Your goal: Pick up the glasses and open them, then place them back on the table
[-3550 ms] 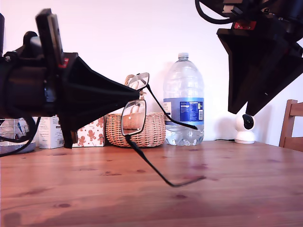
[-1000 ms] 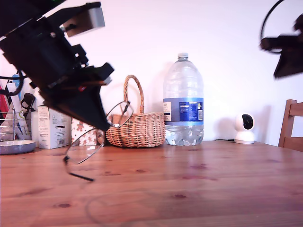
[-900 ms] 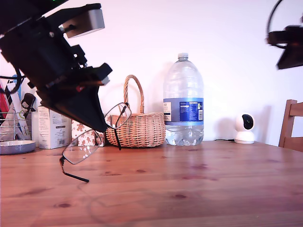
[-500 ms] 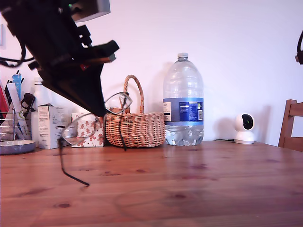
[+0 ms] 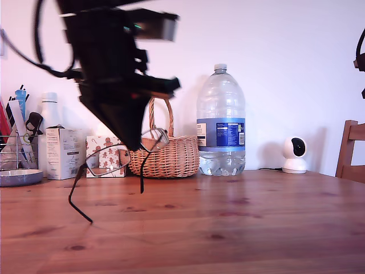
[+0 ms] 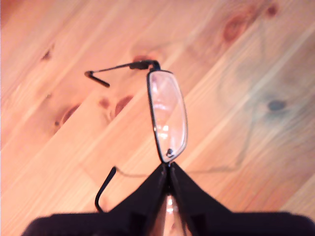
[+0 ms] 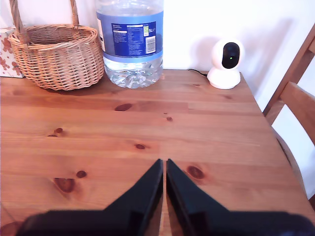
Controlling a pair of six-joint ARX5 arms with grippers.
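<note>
Clamped on the glasses [image 6: 167, 115] above the table [image 6: 236, 73], my first gripper [image 6: 168, 178] showed no readable writing nearby.

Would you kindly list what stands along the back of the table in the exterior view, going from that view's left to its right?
Wire rack of tubes → white carton → gingerbread-print box → wicker basket → water bottle → small white camera → wooden chair back.
</note>
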